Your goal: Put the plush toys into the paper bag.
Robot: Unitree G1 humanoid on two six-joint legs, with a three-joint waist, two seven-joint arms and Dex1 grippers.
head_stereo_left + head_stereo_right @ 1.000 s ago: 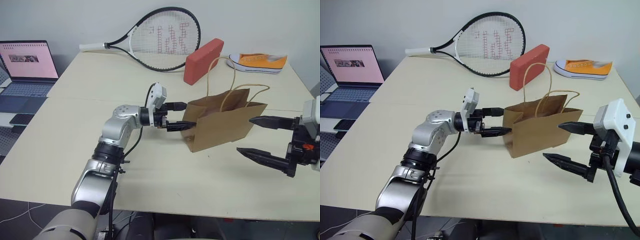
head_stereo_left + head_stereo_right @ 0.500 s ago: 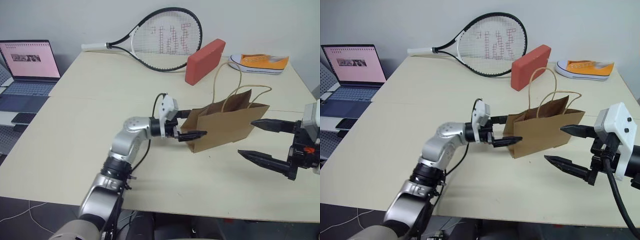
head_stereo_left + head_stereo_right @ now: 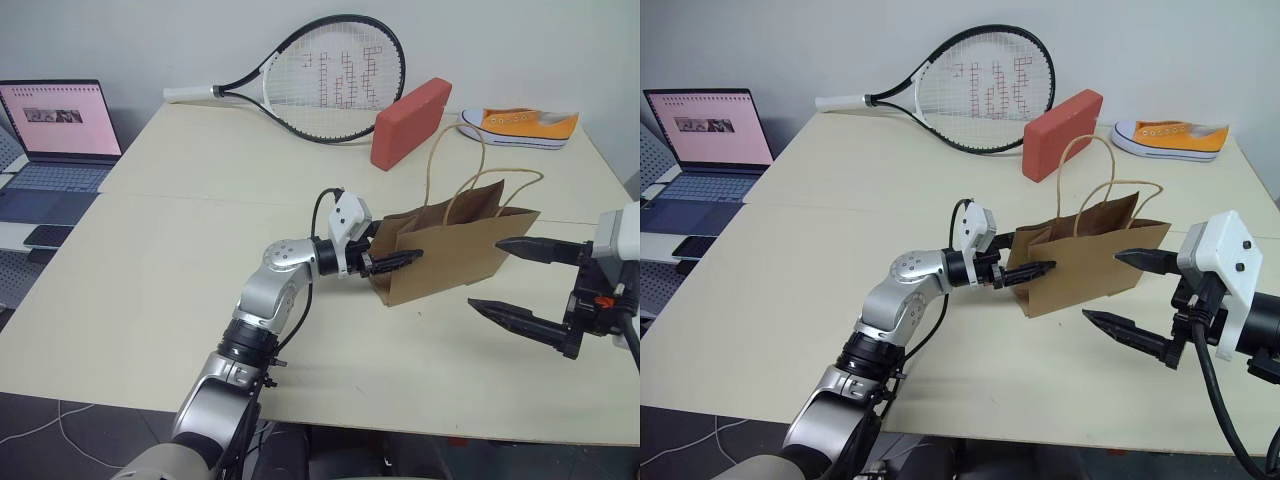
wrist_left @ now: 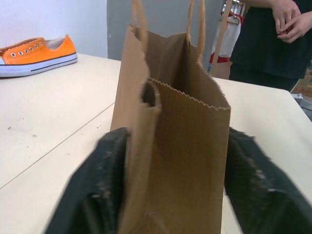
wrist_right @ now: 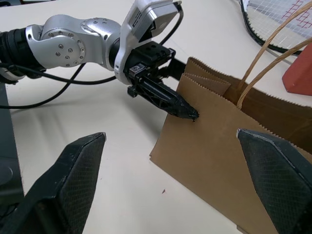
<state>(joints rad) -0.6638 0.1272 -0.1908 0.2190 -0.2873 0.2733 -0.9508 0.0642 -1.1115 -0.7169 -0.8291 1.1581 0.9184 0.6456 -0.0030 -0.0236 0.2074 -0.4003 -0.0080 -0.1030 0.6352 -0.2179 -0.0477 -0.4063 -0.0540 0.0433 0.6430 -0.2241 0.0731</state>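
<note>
The left gripper [image 3: 397,258] is closing on the narrow end of the paper bag [image 3: 455,250], standing mid-table, to steady it for loading. Right of the bag, the right gripper [image 3: 520,280] hovers spread and empty. Next, I judge, it must fetch a plush toy.

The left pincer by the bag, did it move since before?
Yes. The left pincer slid toward the paper bag, away from the laptop, and now straddles the bag's end.
</note>
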